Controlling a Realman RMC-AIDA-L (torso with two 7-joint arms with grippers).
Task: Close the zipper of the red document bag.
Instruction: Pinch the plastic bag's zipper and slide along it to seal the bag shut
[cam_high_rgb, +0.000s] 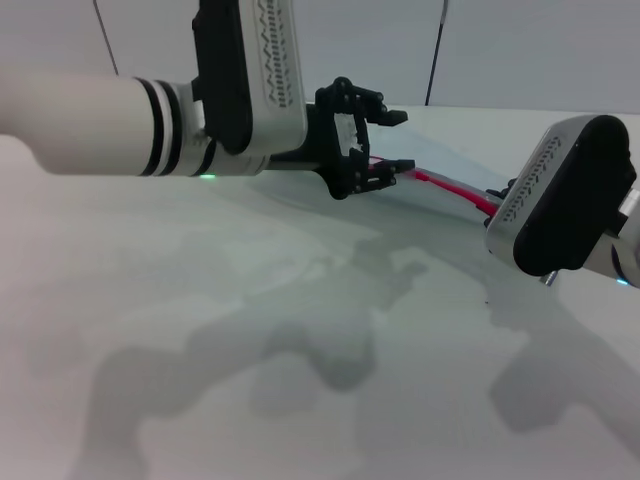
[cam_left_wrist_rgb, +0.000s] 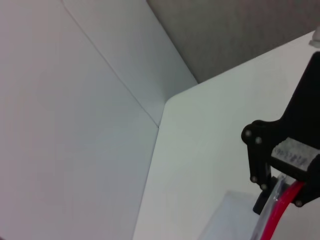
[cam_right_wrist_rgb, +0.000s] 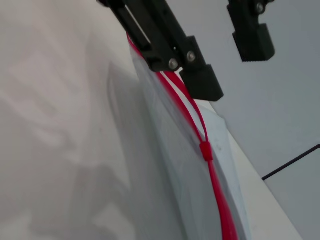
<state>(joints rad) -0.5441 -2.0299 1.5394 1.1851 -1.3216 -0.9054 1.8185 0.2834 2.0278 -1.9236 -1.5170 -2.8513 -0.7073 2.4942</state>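
1. Although much of the bag (cam_high_rgb: 300, 250) is nearly lost against the pale table (cam_high_rgb: 120, 300), it is seen held up over the far part of the table, with its far long edge raised toward the far edge of the table.
2. Along that raised edge the zipper (cam_right_wrist_rgb: 217, 200) is shown as a thin bright red strip. In the right wrist view it runs as one line up to a small red slider (cam_right_wrist_rgb: 205, 150), then splits into two separate tracks toward the left gripper, so that stretch is judged unsealed.
3. The left gripper (cam_high_rgb: 385, 145) is held over the far part of the table at the open end of the zipper. Its fingers are spread apart; the lower one sits against the red tracks, the upper one well above them. It pinches nothing.
4. The right gripper (cam_high_rgb: 500, 190) is almost wholly hidden behind its own wrist housing near the table's right edge, close to the zipper's other end. In the left wrist view its fingers are seen closed on the zipper edge.
5. The bag is judged light, thin, floppy and slick, so it would likely slide or buckle when pulled. The small slider is best pinched, while the edge is held taut elsewhere.
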